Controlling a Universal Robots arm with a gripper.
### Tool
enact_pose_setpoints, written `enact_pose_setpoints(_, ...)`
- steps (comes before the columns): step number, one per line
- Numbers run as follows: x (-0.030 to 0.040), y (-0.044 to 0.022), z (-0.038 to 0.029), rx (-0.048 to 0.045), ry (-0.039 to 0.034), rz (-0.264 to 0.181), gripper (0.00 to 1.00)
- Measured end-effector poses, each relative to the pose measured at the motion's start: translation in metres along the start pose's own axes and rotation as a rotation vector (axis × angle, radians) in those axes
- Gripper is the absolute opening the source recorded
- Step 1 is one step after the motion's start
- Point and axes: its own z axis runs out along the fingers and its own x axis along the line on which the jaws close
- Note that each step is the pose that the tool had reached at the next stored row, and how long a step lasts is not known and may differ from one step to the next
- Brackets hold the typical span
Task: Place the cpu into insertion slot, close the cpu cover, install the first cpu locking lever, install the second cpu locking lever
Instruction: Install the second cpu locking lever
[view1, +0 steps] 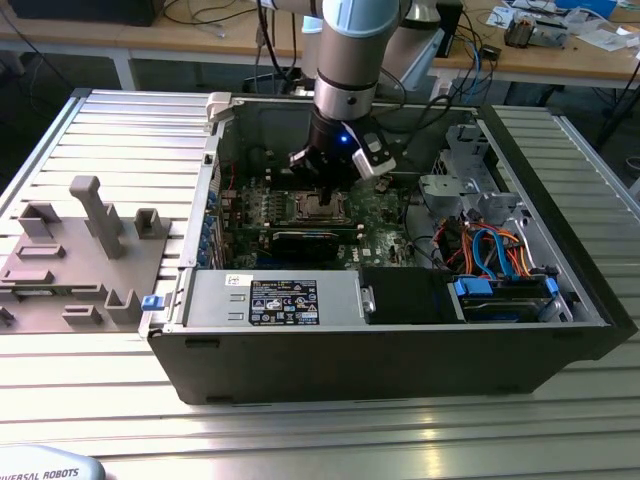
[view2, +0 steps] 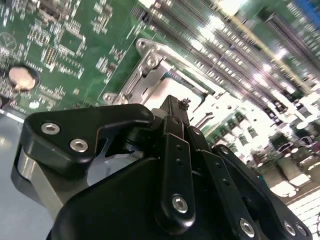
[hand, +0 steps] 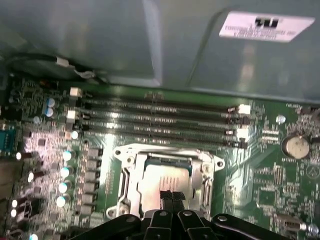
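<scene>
**End effector poised over the covered CPU socket**

In the exterior view the arm reaches down from the upper centre of the frame into the open computer case (view1: 520, 330), which lies on the ribbed metal counter (view1: 120, 120). The end effector (view1: 322, 188) hangs just above the socket at the middle of the green motherboard (view1: 385, 235). A grey fixture block (view1: 80, 260) with several upright shapes sits on the counter at the left of the frame, right beside the case.

In the first wrist view the cpu (hand: 162, 184) lies flat in its socket just below the frame's centre, its dull silver top showing through the square window of the cpu cover (hand: 167, 156). The cover lies down flat around the chip. The black fingers (hand: 172, 200) rise from the bottom edge, their tips pressed together with no gap and nothing between them, right over the near edge of the chip. Whether they touch it I cannot tell.

Memory slots (hand: 160, 120) run across the board above the socket, and a round coin battery (hand: 295, 146) sits at the right.

In the second wrist view the clenched end effector (view2: 175, 107) points at the silvery cover (view2: 150, 67) just beyond its tips.
</scene>
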Motion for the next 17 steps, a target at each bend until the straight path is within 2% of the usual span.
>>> enact_pose_setpoints(1, -0.0002, 0.0001, -0.0007, 0.0108, 0.0011, 0.0, 0.11)
enact_pose_setpoints(3, -0.0005, 0.0002, -0.0035, 0.0198, 0.0021, 0.001, 0.11)
enact_pose_setpoints(5, -0.0001, 0.0005, -0.0113, 0.02, 0.0021, 0.001, 0.11)
enact_pose_setpoints(13, 0.0004, 0.001, -0.0261, 0.02, 0.002, 0.001, 0.11)
enact_pose_setpoints(17, 0.0008, 0.0013, -0.0359, 0.02, 0.002, 0.001, 0.11)
